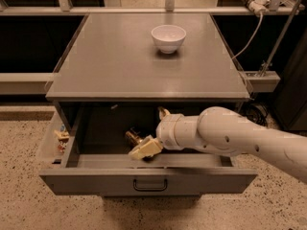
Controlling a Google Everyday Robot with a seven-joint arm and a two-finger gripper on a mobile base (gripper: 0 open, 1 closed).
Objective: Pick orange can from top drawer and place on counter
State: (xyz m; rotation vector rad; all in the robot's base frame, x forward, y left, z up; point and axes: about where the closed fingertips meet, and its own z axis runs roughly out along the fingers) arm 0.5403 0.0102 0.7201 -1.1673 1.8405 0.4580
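The top drawer (144, 181) is pulled open below the counter (120, 56). The orange can (133, 137) lies on its side on the dark drawer floor, left of centre, only its brownish end showing. My gripper (144, 148) reaches into the drawer from the right on a white arm. Its cream fingers (146, 148) sit right at the can and cover part of it. I cannot tell whether they touch or hold it.
A white bowl (168, 38) stands on the back of the counter. A small side tray (55, 140) with small items hangs at the drawer's left. A white cable (249, 30) and dark shelving are at the right. The floor is speckled.
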